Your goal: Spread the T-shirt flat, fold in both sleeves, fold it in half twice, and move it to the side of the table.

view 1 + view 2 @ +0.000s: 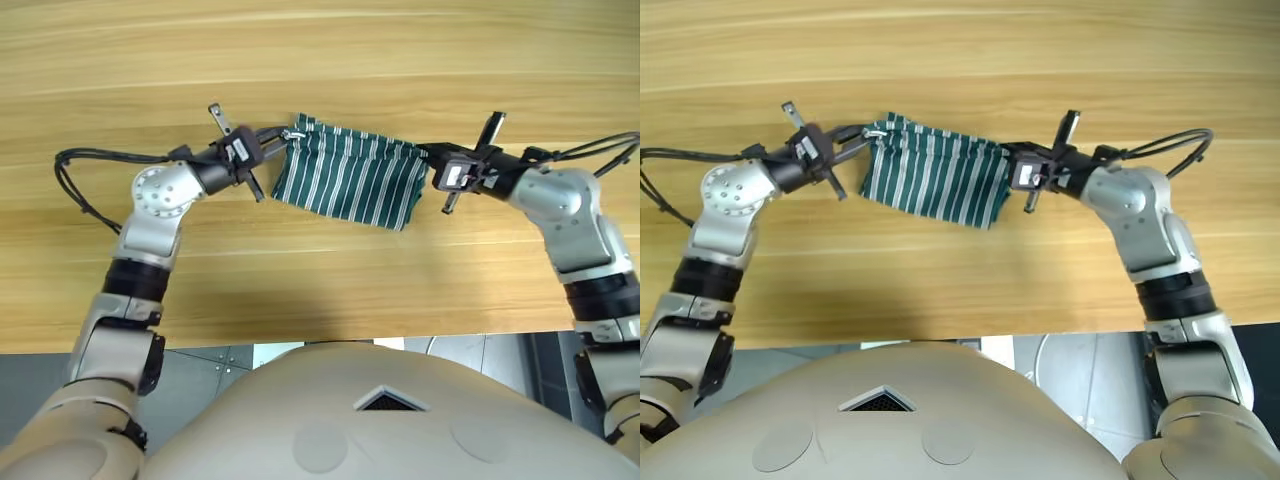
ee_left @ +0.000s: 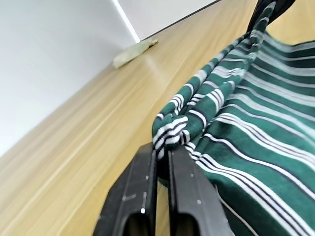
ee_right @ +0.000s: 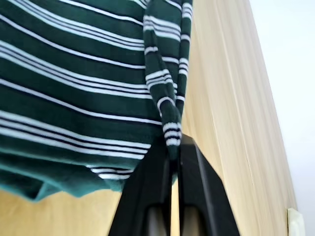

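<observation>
While the wooden worktop (image 1: pixel 320 60) takes up most of both head views, everything interesting sits around its middle. The shirt (image 1: pixel 348 178), dark green with thin white stripes, is loosely spread out and strung between the two arms like a little hammock. Its far edge is pulled fairly tight and the rest sags toward the robot. It looks lifted off the wood to me, but I honestly can't tell whether the low edge brushes it.

The left gripper (image 1: pixel 284 137) has the shirt's far left corner. Up close on the wrist cam its black jaws are clamped on a wad of striped fabric, with a puckered bit sticking out just past the tips. The right gripper (image 1: pixel 426 156) does the same at the far right corner, jaws pinched tight on a narrow fold of cloth that runs straight up out of them. Both arms are bent at the elbow and point inward at each other.

A small pale lump (image 2: pixel 135 51) lies on the worktop right by the wall, well away from the shirt. No idea what it is.
</observation>
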